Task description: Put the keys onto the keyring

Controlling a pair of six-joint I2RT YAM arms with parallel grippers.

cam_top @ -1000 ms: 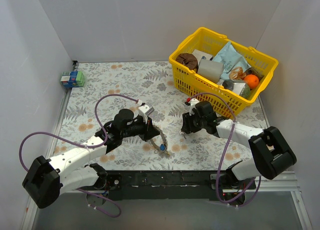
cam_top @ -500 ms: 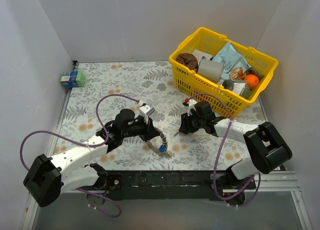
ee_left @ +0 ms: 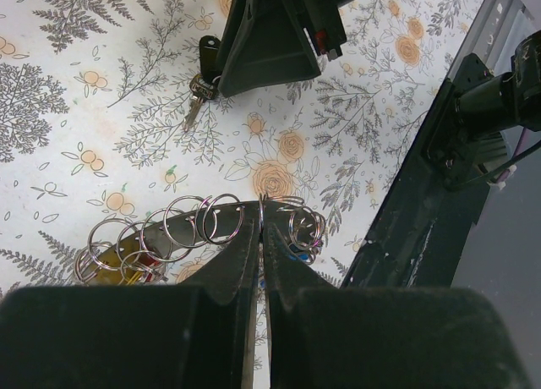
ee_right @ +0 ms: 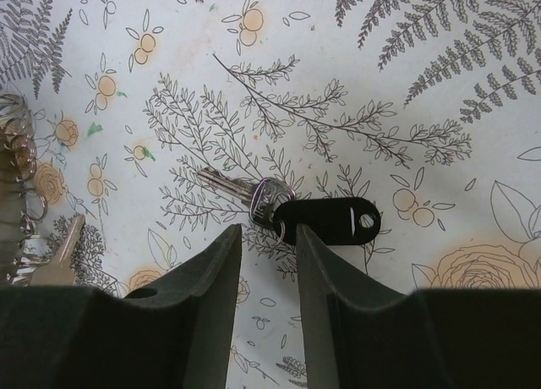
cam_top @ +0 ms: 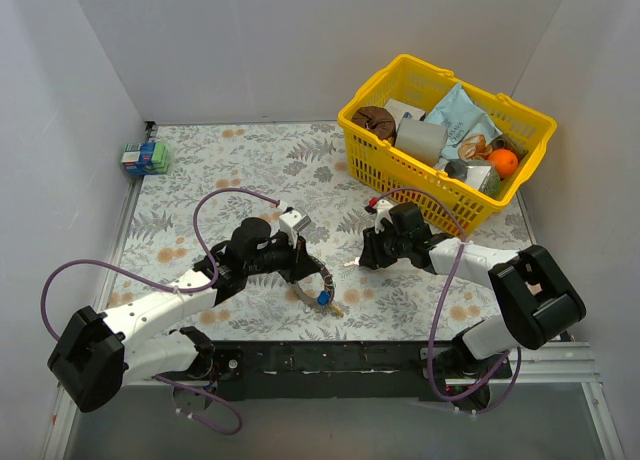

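My left gripper [ee_left: 263, 224] is shut on the thin wire of the large silver keyring [ee_left: 221, 206], holding it just above the floral table. Several small split rings hang on it, with yellow, red and blue key heads [ee_left: 118, 266] beneath. In the top view the left gripper [cam_top: 305, 271] and keyring [cam_top: 320, 286] sit front centre. My right gripper [ee_right: 269, 237] is open, low over a silver key with a black tag [ee_right: 330, 220]. That key's small ring lies between the fingertips. The right gripper [cam_top: 366, 259] is right of the keyring, and the key [cam_top: 351, 265] lies at its tip.
A yellow basket [cam_top: 520, 120] full of groceries stands at the back right. A small green and blue box [cam_top: 146, 158] sits at the far left wall. The black front rail [cam_top: 330, 365] runs along the near edge. Grey walls close in three sides.
My right gripper has shifted slightly left and back over the black-tagged key. My left gripper has stayed in place with the keyring still held.
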